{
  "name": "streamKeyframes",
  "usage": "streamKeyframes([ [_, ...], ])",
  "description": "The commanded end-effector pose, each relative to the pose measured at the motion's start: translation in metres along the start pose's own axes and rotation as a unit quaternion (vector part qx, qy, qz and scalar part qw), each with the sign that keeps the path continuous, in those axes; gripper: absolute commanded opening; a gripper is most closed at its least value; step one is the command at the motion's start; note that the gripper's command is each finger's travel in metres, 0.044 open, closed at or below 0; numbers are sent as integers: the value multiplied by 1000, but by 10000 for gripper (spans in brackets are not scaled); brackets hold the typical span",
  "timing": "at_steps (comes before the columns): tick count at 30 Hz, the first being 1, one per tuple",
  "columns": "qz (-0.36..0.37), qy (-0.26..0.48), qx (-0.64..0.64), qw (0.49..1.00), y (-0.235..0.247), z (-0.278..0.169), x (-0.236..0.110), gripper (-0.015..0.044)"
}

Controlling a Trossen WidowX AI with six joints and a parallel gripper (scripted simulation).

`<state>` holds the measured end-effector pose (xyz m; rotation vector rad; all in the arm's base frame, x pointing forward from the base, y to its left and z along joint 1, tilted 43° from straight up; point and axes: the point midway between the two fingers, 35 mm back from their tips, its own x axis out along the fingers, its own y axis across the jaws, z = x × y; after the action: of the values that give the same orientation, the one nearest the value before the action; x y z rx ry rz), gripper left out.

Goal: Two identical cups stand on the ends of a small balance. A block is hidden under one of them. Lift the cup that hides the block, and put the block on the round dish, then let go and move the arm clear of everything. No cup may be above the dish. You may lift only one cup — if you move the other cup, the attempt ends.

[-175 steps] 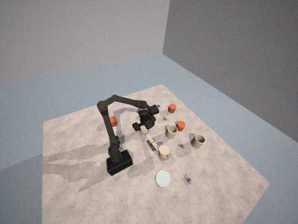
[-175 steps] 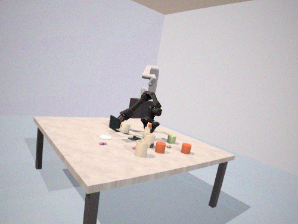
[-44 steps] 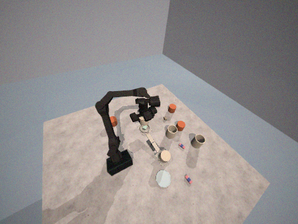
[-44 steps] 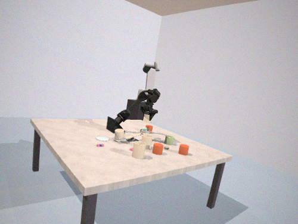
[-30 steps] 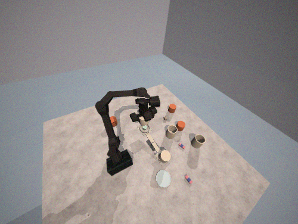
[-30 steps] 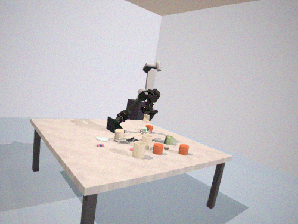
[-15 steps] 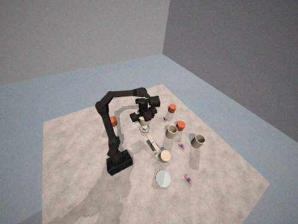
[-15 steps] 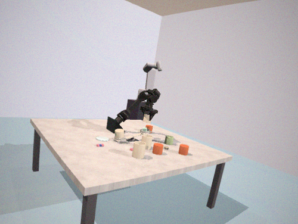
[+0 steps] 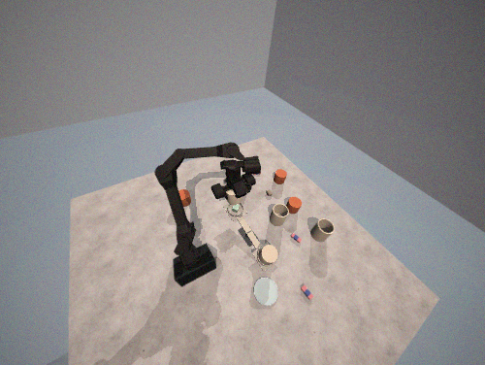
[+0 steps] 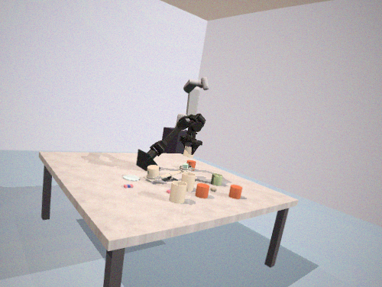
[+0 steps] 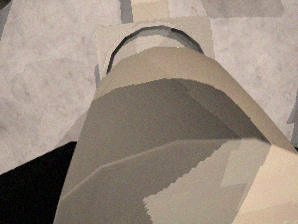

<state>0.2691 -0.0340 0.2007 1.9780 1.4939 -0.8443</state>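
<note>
Your tool [image 9: 232, 190] grips the lifted cup [image 11: 173, 163], holding it above the far end of the balance [image 9: 247, 232]. Directly below the tool sits the uncovered green block [image 9: 236, 209] on its pad. Beyond it, along the beam, stands the other cup [image 9: 267, 253]; leave it alone. Farthest lies the round dish [image 9: 266, 291], with open tabletop [image 9: 121, 243] beside it.

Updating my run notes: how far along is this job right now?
Done: one cup is lifted off the far end of the balance, uncovering a green block. In hand: the gripper holds that cup. Left: set the cup aside, move the block to the dish, release, retreat.
</note>
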Motion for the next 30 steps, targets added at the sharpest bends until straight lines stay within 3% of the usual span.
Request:
streamKeyframes([
  [1, 1, 0, 0, 1000, 0, 0, 0, 0],
  [30, -27, 7, -65, 997, -69, -101, 86, 0],
])
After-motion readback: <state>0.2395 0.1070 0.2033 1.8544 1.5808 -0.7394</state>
